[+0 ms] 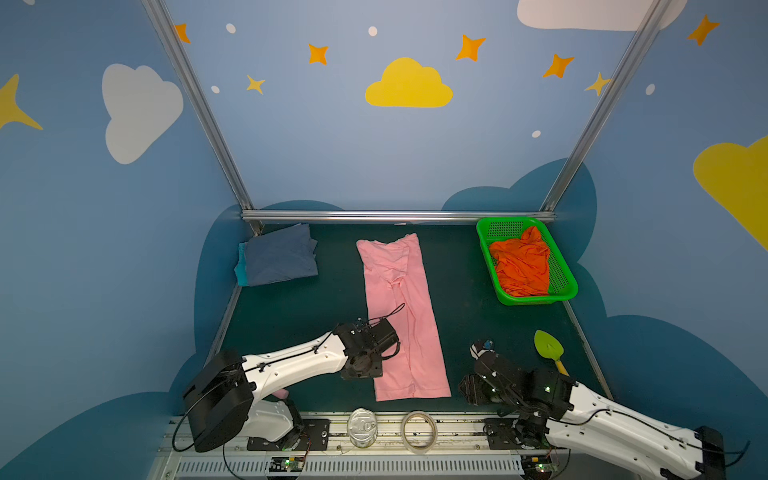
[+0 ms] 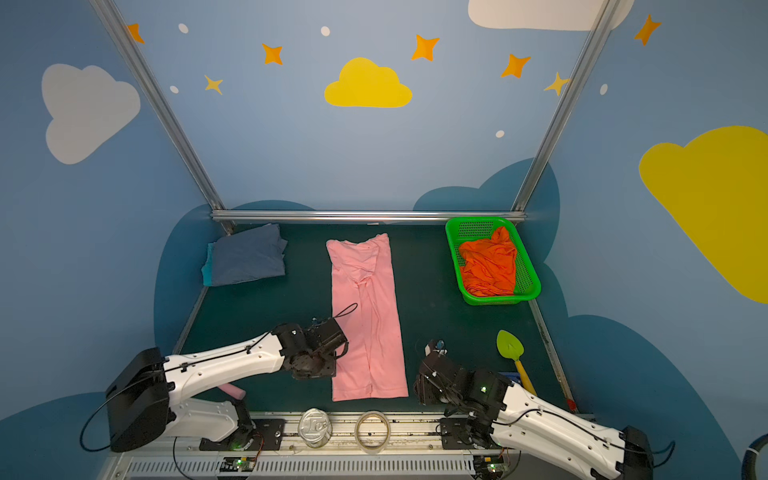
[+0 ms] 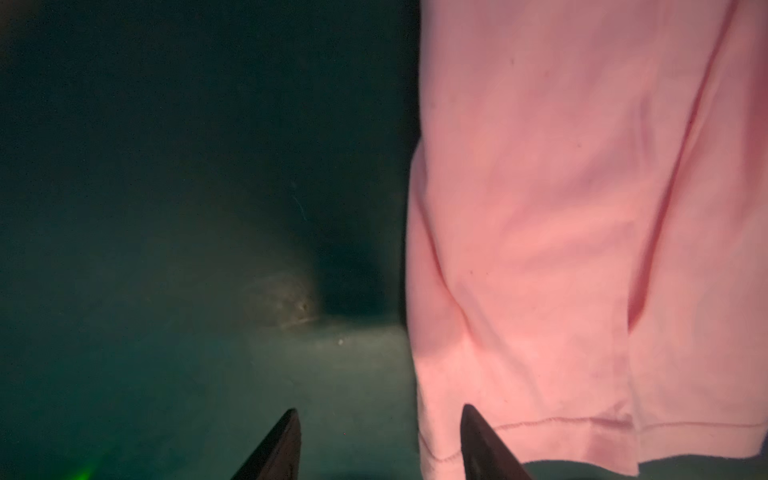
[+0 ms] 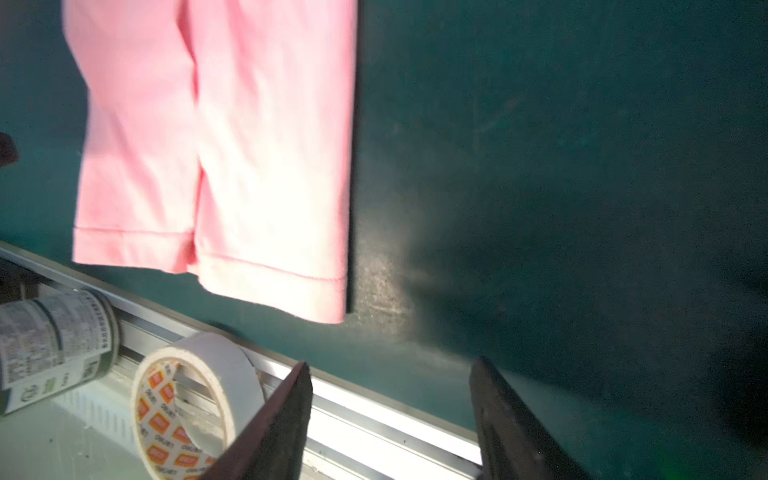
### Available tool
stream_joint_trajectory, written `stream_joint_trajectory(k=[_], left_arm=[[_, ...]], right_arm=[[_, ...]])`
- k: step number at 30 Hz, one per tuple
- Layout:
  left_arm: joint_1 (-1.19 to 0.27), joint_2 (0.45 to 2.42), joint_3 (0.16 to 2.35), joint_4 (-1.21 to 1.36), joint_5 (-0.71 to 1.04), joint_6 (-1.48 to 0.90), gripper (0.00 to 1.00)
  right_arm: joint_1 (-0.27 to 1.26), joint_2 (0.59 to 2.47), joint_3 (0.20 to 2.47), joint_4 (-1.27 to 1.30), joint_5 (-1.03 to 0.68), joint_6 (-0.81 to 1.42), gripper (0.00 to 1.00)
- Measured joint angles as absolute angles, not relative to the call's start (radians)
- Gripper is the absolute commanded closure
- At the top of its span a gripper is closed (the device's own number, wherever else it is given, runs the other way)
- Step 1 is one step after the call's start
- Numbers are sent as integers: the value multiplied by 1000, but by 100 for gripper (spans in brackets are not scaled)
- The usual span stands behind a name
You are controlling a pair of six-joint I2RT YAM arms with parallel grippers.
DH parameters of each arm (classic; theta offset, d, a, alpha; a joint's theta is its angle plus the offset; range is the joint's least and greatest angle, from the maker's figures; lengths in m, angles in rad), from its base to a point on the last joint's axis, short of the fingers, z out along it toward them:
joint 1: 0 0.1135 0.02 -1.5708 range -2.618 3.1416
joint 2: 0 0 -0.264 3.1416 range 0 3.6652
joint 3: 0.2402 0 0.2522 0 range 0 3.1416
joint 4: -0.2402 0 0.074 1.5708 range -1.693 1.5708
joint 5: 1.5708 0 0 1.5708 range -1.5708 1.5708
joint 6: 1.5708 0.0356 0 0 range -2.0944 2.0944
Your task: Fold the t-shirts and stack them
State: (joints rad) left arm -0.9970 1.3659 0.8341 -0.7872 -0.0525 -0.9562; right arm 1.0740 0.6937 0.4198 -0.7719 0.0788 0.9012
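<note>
two tees stacked, pink a long strip, orange unfolded
left gripper, right gripper: agape, empty, near pink's hem

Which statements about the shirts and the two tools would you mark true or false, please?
The pink shirt lies in a long strip. True.
The orange shirt is neatly folded. False: it lies crumpled in the green basket.
The blue shirt lies on a teal shirt. True.
The right tool grips the pink shirt. False: it is open and clear of the cloth.
The left tool is shut. False: it is open at the pink shirt's hem.
</note>
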Motion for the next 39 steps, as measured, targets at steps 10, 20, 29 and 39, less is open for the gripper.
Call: stream_joint_trajectory(k=[10, 20, 29, 39], left_arm=[[-1110, 1481, 750, -634, -12, -1124, 53], [-1125, 1546, 793, -651, -16, -1168, 84], [-1124, 1573, 828, -659, -4, -1163, 94], [-939, 1573, 943, -726, 78, -1036, 91]], right_arm=[[1074, 849, 399, -588, -25, 899, 38], [1065, 929, 360, -436, -49, 909, 47], [1039, 1002, 358, -352, -54, 905, 95], [848, 1047, 614, -403, -75, 738, 100]])
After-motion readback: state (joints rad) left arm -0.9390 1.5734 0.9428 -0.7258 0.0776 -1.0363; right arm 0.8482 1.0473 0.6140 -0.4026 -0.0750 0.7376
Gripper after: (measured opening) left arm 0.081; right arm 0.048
